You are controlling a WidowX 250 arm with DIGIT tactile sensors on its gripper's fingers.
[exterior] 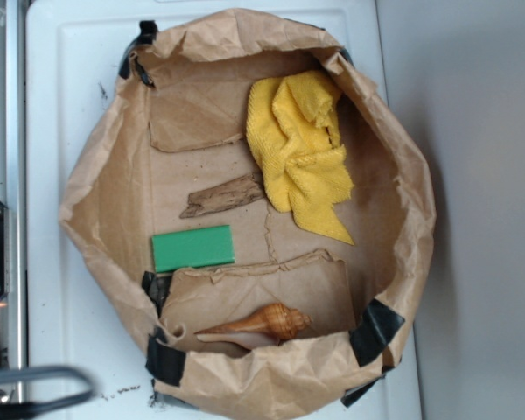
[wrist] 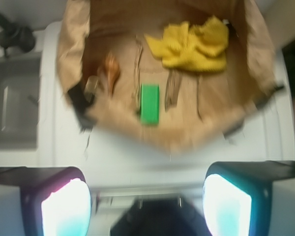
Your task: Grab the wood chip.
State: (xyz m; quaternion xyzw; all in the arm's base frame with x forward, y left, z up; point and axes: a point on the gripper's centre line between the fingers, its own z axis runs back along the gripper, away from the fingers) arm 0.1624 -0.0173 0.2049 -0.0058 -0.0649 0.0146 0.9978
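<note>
Gripper (wrist: 146, 196) open, well short of wood chip (wrist: 173, 88).

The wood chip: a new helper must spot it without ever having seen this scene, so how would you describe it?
Look inside the brown paper bag lying open on the white surface. Near its middle, just left of the crumpled yellow cloth and above the green block, lies the wood chip. It is a flat, rough, grey-brown sliver with jagged edges, unlike the glossy orange seashell.
</note>
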